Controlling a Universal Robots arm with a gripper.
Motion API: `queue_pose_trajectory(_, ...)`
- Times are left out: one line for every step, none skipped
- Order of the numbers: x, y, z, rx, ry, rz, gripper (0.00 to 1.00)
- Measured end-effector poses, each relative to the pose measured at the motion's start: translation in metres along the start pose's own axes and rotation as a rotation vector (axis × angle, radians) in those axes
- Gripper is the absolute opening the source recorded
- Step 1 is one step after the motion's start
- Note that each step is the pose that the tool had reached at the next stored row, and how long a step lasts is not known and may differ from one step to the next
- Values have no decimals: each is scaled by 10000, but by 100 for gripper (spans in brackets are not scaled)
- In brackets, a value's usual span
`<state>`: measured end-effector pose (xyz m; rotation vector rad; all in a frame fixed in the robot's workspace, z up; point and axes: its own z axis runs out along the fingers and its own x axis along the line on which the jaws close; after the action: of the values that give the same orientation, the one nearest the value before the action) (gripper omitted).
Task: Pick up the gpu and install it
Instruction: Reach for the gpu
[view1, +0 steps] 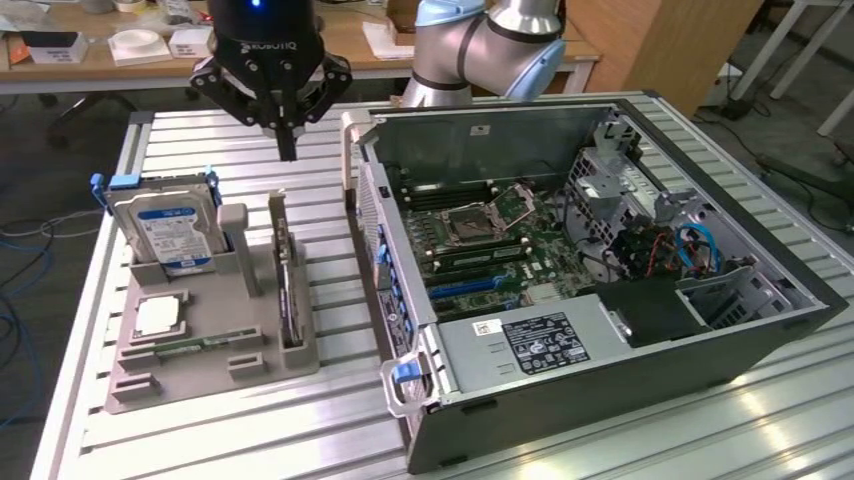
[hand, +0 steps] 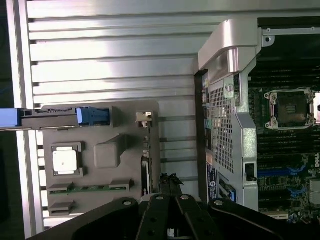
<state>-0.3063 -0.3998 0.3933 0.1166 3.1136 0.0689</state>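
Observation:
The gpu (view1: 284, 288) stands on its edge in a slot on the right side of the grey holder tray (view1: 254, 372), a thin dark card with a metal bracket at its far end. In the wrist view the gpu (hand: 145, 170) shows edge-on. My gripper (view1: 286, 150) hangs high above the tray's right edge, by the card's middle and well clear of it. Its black fingers are shut together with nothing between them. In the wrist view the gripper (hand: 170, 181) sits just beside the card's line.
The tray also holds an upright hard drive (view1: 167, 228) with blue rails, a CPU (view1: 156, 316) and a memory stick (view1: 200, 345). The open computer case (view1: 747, 330) with its motherboard (view1: 487, 245) lies at the exterior view's right. Slatted aluminium table (view1: 240, 130) lies all around.

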Motion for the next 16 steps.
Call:
queue_pose_trajectory(11,-1,-1,1,1,0,10)
queue_pose_trajectory(25,-2,-1,1,1,0,10)
queue_pose_trajectory(36,-4,-1,1,1,0,10)
queue_pose_trajectory(47,-4,-2,1,1,-1,10)
queue_pose_trajectory(57,-5,-2,0,1,0,10)
queue_pose_trajectory(66,-6,-2,1,1,0,10)
queue_pose_trajectory(76,-7,-3,1,1,0,10)
queue_pose_trajectory(86,-8,-3,0,1,-1,10)
queue_pose_trajectory(98,-10,-4,1,1,-1,10)
queue_pose_trajectory(111,-11,-4,1,1,-1,10)
queue_pose_trajectory(123,-12,-4,1,1,-1,10)
queue_pose_trajectory(135,-13,-4,1,1,-1,10)
queue_pose_trajectory(148,-15,-5,1,1,-1,10)
queue_pose_trajectory(161,-16,-5,0,1,0,10)
queue_pose_trajectory(173,-17,-5,1,1,0,10)
queue_pose_trajectory(186,-18,-6,1,1,0,10)
